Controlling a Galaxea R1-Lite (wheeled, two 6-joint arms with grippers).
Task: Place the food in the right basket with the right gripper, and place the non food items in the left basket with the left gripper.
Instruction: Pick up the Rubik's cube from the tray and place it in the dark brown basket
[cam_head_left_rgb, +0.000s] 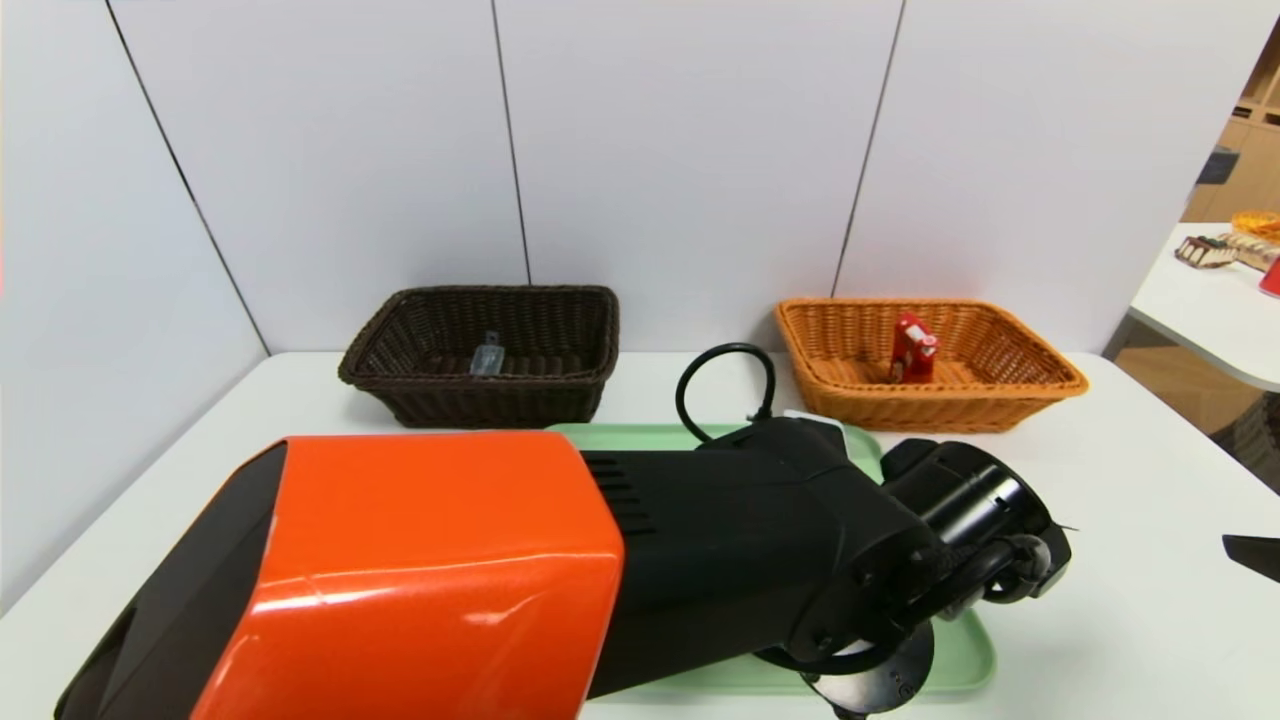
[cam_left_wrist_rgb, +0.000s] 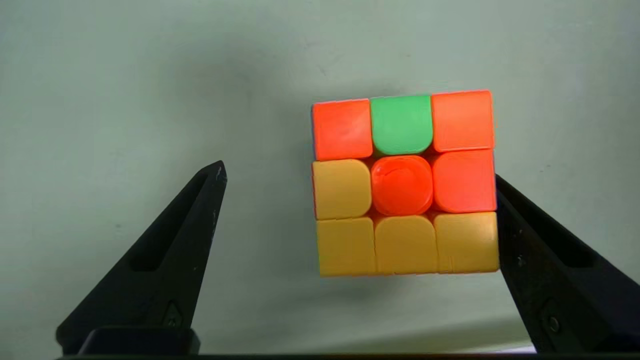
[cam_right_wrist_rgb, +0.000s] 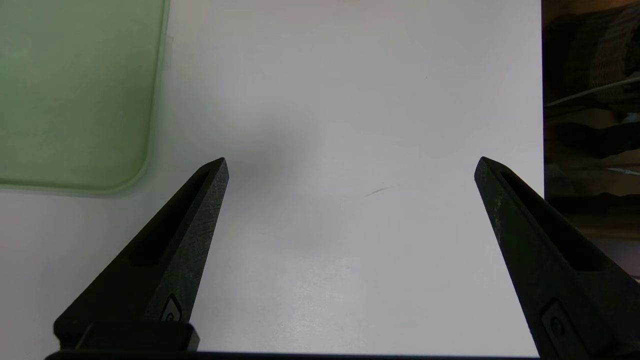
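Partly sorted: small clear item in the dark basket at eleven o'clock, red packet in the orange basket at one o'clock. Still to go: puzzle cube on the green tray, between the spread-wide fingers of the left gripper (one finger apparently touching, no grip yet). Right gripper agape too, empty over bare table at three o'clock.

My left arm stretches across the lower half of the head view, from the lower left toward the lower right, its orange shell near me and the black wrist beyond. My left gripper points forward and down with its jaws spread wide, nothing clamped between them. My right gripper also hangs with its jaws wide apart, gripping nothing; in the head view only a dark tip of it shows at the right edge.
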